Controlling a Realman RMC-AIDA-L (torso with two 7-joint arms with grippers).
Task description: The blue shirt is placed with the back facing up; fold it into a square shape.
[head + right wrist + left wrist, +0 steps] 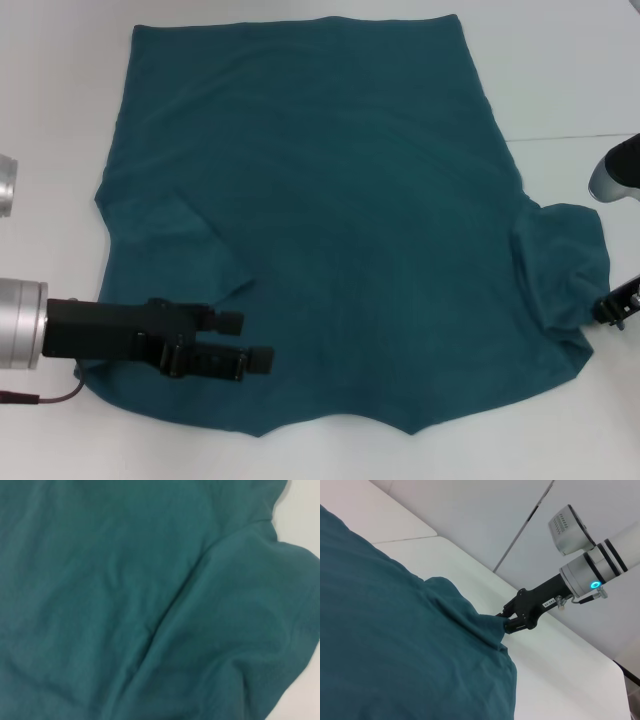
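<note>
The blue shirt [330, 200] lies spread flat on the white bench [560, 70], plain side up, hem far from the robot and collar end near it, so its long axis runs front to back. It looks soft, light and limp; it should sag and crease, so sleeves and corners are the likely holds. The left hand [250, 340] hovers over the near left sleeve, fingers parted, gripping nothing. The right hand [510, 621] is closing on the bunched right sleeve.
</note>
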